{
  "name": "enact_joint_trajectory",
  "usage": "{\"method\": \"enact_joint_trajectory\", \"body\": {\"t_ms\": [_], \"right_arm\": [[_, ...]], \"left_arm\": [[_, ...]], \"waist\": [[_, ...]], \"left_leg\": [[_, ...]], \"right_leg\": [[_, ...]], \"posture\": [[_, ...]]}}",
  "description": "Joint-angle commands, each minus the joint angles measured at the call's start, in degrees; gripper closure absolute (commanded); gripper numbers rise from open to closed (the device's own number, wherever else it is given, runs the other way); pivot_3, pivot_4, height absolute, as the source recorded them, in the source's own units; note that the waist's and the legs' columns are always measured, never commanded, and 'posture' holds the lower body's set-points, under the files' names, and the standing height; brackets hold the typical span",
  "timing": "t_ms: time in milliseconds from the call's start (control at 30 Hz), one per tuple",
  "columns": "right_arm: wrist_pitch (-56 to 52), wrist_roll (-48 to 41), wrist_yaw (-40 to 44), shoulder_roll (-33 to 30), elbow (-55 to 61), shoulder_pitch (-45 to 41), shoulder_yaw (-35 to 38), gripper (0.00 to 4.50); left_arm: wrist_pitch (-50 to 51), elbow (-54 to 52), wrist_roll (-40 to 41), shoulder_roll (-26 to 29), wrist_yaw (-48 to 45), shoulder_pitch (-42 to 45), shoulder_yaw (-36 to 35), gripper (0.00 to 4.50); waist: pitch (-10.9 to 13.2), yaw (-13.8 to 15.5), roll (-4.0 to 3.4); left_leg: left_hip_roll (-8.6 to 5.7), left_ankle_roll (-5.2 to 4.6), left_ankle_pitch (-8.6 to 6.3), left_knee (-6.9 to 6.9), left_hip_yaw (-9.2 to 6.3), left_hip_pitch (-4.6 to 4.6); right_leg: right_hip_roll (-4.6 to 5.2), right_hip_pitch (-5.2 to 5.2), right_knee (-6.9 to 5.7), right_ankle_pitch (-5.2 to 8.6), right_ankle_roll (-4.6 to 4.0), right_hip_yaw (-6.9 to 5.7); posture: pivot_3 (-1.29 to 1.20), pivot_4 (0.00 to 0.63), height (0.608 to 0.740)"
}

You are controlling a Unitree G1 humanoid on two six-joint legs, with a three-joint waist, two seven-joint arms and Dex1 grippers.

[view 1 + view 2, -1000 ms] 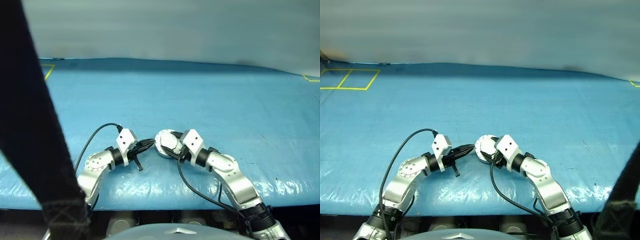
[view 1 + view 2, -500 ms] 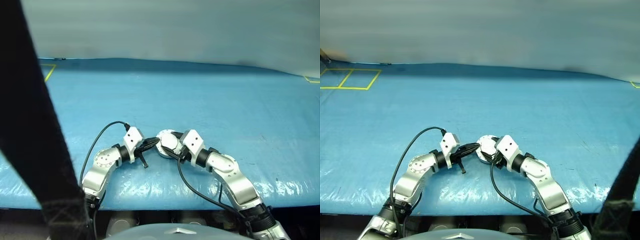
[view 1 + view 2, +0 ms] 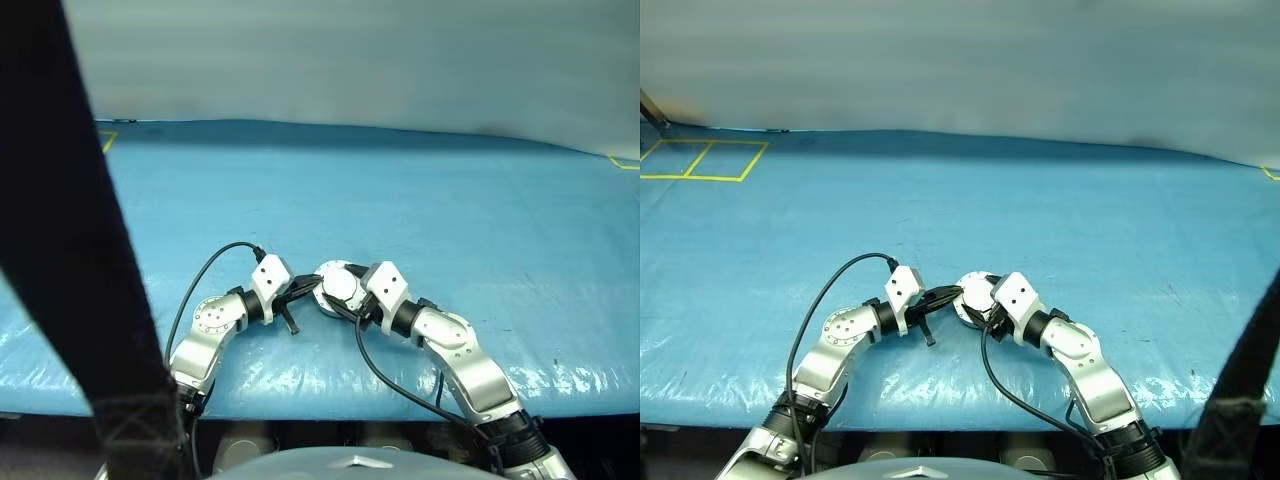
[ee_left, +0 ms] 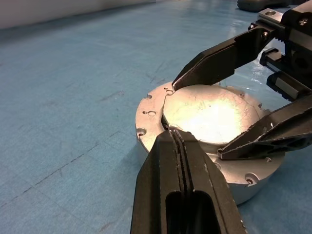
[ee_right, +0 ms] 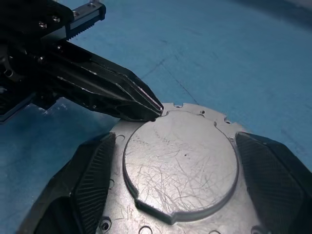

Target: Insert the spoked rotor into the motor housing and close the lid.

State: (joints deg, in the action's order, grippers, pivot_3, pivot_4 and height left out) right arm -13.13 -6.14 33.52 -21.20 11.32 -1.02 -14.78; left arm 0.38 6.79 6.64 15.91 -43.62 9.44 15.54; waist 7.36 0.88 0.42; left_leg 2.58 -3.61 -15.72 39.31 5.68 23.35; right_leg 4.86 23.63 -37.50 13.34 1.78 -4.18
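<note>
Lid-closing step looks nearly done: the round plain-grey metal lid (image 5: 179,168) lies flat on the silver-grey round motor housing (image 4: 151,116). Right gripper (image 5: 178,180) is spread around it; left gripper (image 4: 176,138), pressed together, touches the rim. Next move probably is the right gripper letting go and drawing back.

Both arms are built of rounded silver-grey metal segments joined by black bands. The left arm (image 3: 205,335) has a round joint cap ringed with small dark screw holes, and a white boxy wrist block (image 3: 271,275) with 2 dark dots on its face. A thin black cable (image 3: 205,275) loops from that block back along the forearm. The right arm (image 3: 470,370) carries a matching white block (image 3: 385,283), and its own black cable (image 3: 385,385) sags below the forearm. The left gripper (image 4: 178,146) has 2 slim, tapered, matt black fingers. The right gripper (image 5: 178,165) has broad black pads (image 5: 92,170), seemingly finely ribbed
</note>
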Motion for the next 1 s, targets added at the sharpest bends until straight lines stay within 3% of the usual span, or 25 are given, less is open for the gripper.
{"method": "enact_joint_trajectory", "body": {"t_ms": [33,467,800,1000], "right_arm": [[-3.06,-0.31,-0.20,-0.02,-0.69,0.57,0.53,0.04],[1.63,-4.05,-1.78,2.33,8.61,0.16,5.42,0.04],[-18.55,-27.21,-4.09,4.73,9.46,6.18,19.79,0.04],[-29.01,-39.66,-3.07,5.32,7.87,10.24,24.86,0.04]], "left_arm": [[1.31,2.29,-1.49,0.31,-0.03,-0.53,1.10,4.50],[1.07,2.70,-1.82,0.30,0.15,-0.44,1.31,4.50],[0.72,2.91,-2.14,0.62,-0.19,-0.23,1.68,4.50],[0.92,2.11,-2.22,0.87,-0.47,-0.93,2.11,4.50]], "waist": [[-0.03,0.03,-0.05],[0.07,0.24,-0.21],[0.13,0.41,-0.29],[0.16,0.29,-0.38]], "left_leg": [[0.00,0.00,0.00,-0.07,0.00,0.00],[-0.08,-0.25,-0.12,-0.19,-0.21,0.46],[-0.08,-0.29,-0.17,-0.18,-0.25,0.45],[-0.07,-0.30,-0.18,-0.20,-0.29,0.45]], "right_leg": [[0.00,0.00,0.07,0.00,0.00,-0.01],[-0.06,0.04,0.74,-0.26,-0.16,-0.45],[-0.09,-0.06,0.81,-0.27,-0.11,-0.66],[-0.07,-0.06,0.80,-0.25,-0.14,-0.65]], "posture": [[0.00,0.150,0.740],[0.00,0.150,0.740],[0.00,0.150,0.740],[0.00,0.150,0.740]]}}
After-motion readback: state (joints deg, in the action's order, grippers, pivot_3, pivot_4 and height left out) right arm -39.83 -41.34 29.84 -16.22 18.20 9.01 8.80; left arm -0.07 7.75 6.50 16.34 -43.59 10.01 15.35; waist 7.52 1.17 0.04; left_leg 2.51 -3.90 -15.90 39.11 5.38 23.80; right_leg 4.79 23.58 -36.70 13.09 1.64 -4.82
